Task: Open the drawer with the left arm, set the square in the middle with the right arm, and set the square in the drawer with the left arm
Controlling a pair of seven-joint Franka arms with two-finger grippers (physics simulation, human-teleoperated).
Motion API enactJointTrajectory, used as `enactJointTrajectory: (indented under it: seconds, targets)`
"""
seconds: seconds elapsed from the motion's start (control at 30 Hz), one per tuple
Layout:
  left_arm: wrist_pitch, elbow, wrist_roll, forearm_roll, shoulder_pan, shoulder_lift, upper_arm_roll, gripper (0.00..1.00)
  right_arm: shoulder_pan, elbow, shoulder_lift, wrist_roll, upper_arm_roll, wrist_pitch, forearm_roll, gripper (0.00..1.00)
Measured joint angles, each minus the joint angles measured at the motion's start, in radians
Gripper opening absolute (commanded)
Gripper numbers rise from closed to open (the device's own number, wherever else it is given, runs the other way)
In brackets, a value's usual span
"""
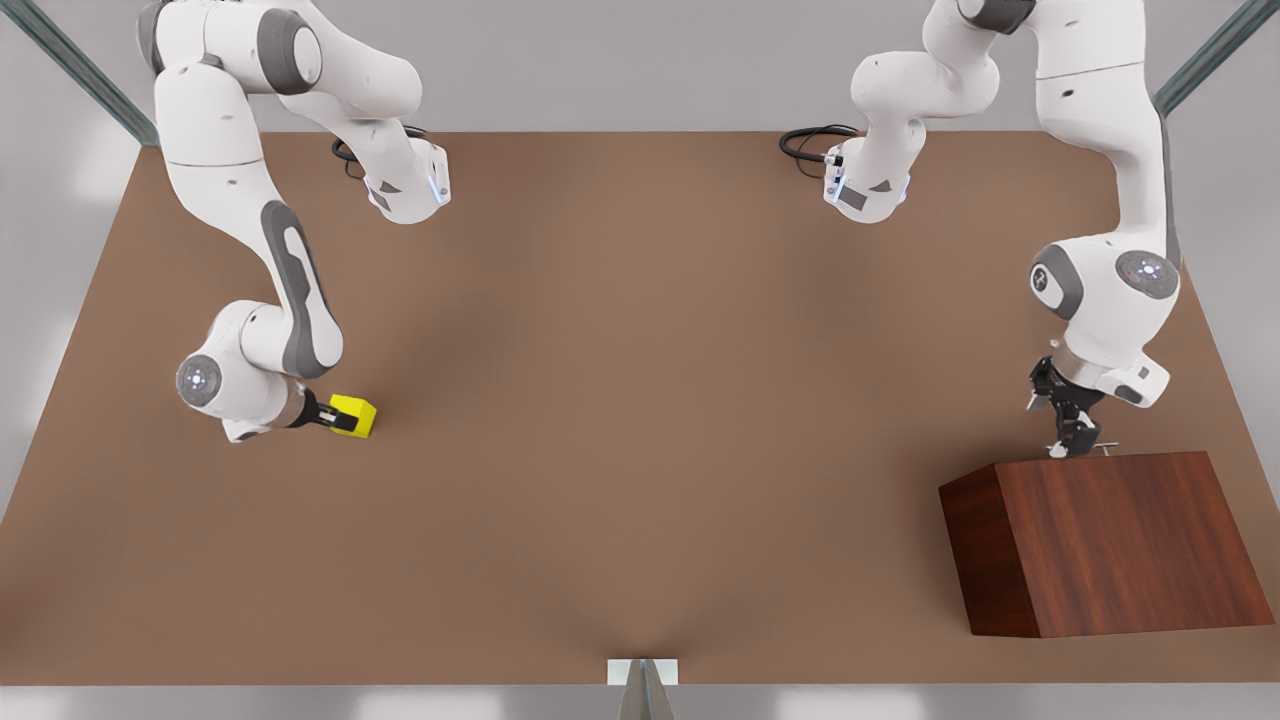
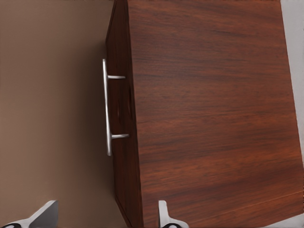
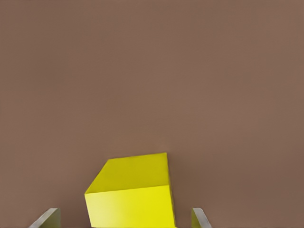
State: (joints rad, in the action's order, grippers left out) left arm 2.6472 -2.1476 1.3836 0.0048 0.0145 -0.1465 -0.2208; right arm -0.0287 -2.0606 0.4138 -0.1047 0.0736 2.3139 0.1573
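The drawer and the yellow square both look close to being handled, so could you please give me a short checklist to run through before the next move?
1. The left tool is at the handle end of the cabinet: ok.
2. Left tool open, fingers spread around the handle line: ok, not yet closed on it.
3. Drawer pulled out: not ok, it sits flush.
4. Right tool at the square: ok.
5. Right fingers pressing on the square's sides: not ok, gaps show on both sides.
6. Square resting on the table, not lifted: ok.
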Motion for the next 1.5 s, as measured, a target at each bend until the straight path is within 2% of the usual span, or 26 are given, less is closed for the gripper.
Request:
enactJointTrajectory:
  seconds: [0.37, 0.57, 0.6, 0.67, 0.73, 0.83, 0.87, 0.97, 1.13, 1.27, 1.3, 1.33, 1.37, 1.5]
  targets:
    - [0.029, -0.014, -0.015, -0.012, -0.043, -0.063, -0.070, 1.00, 0.001, -0.033, 0.039, 0.014, -0.002, 0.019, -0.001, 1.00]
    - [0.078, -0.012, -0.015, -0.013, -0.043, -0.116, -0.071, 1.00, 0.002, -0.066, 0.033, 0.027, -0.004, 0.060, -0.001, 1.00]
    - [0.082, -0.014, -0.015, -0.013, -0.044, -0.119, -0.071, 1.00, 0.003, -0.075, 0.036, 0.048, -0.005, 0.082, -0.001, 0.95]
    - [0.083, -0.013, -0.015, -0.014, -0.044, -0.129, -0.071, 1.00, 0.003, -0.074, 0.037, 0.049, -0.003, 0.104, -0.001, 0.92]
    - [0.088, -0.012, -0.015, -0.014, -0.048, -0.139, -0.071, 1.00, 0.003, -0.075, 0.034, 0.049, -0.003, 0.100, -0.002, 0.84]
    - [0.096, -0.012, -0.015, -0.014, -0.050, -0.145, -0.071, 1.00, 0.006, -0.075, 0.034, 0.045, -0.005, 0.100, -0.001, 0.83]
    - [0.096, -0.012, -0.015, -0.014, -0.050, -0.146, -0.071, 1.00, 0.006, -0.075, 0.034, 0.045, -0.005, 0.102, -0.002, 0.76]
    - [0.082, -0.015, -0.015, -0.014, -0.050, -0.144, -0.071, 1.00, 0.004, -0.070, 0.034, 0.048, -0.003, 0.096, -0.002, 0.64]
    - [0.024, -0.031, -0.009, -0.015, -0.049, -0.123, -0.072, 1.00, 0.001, -0.069, 0.025, 0.052, -0.004, 0.093, 0.000, 0.64]
    - [0.023, -0.057, -0.008, -0.017, -0.050, -0.107, -0.072, 1.00, 0.031, -0.069, -0.055, 0.032, -0.020, 0.030, 0.000, 0.64]
    - [0.027, -0.057, -0.010, -0.012, -0.050, -0.107, -0.083, 1.00, 0.035, -0.069, -0.075, 0.007, -0.045, 0.022, 0.002, 0.64]
    - [0.035, -0.057, -0.017, -0.013, -0.061, -0.106, -0.100, 1.00, 0.039, -0.055, -0.086, -0.097, -0.108, 0.013, 0.000, 0.65]
    - [0.036, -0.056, -0.018, -0.014, -0.058, -0.107, -0.105, 1.00, 0.101, -0.037, -0.092, -0.201, -0.129, 0.011, 0.002, 0.65]
    - [0.026, -0.059, -0.018, -0.011, -0.062, -0.102, -0.117, 1.00, 0.374, 0.081, -0.054, -0.647, -0.131, 0.013, 0.008, 0.65]
